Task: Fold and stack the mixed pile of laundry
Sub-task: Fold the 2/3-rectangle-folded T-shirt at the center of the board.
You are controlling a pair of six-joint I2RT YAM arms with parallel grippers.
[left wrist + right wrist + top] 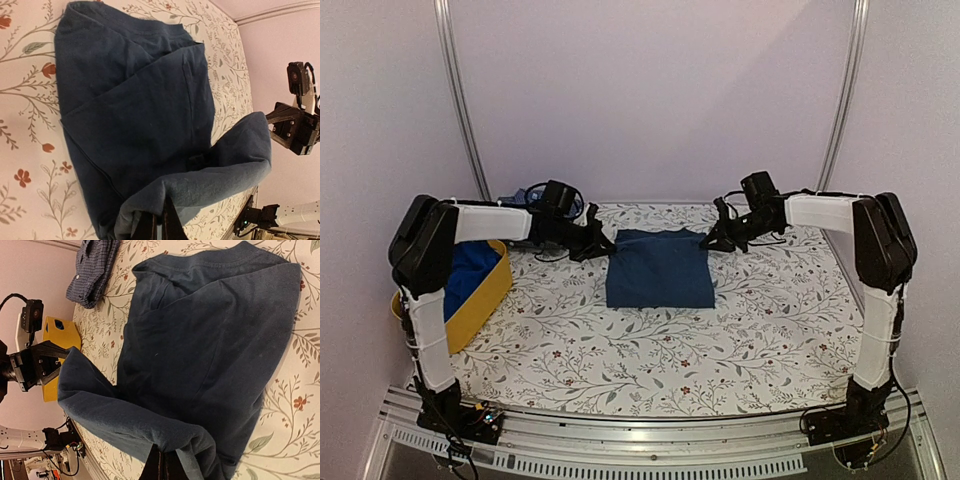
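A large dark navy-teal garment [658, 268] lies partly folded in the middle of the floral table. My left gripper [601, 243] is shut on the left end of a lifted edge and my right gripper [713, 238] is shut on the right end. Both wrist views show the held edge lifted as a taut band [220, 170] [125, 422] above the flat cloth. A fine-checked blue shirt [92, 270] lies behind the left arm [525, 197]. A royal-blue piece [468, 268] sits inside the yellow tub.
The yellow plastic tub [485, 300] stands at the table's left edge under my left arm. The floral table cover [640, 350] spreads in front of the garment. Metal frame posts stand at the back corners.
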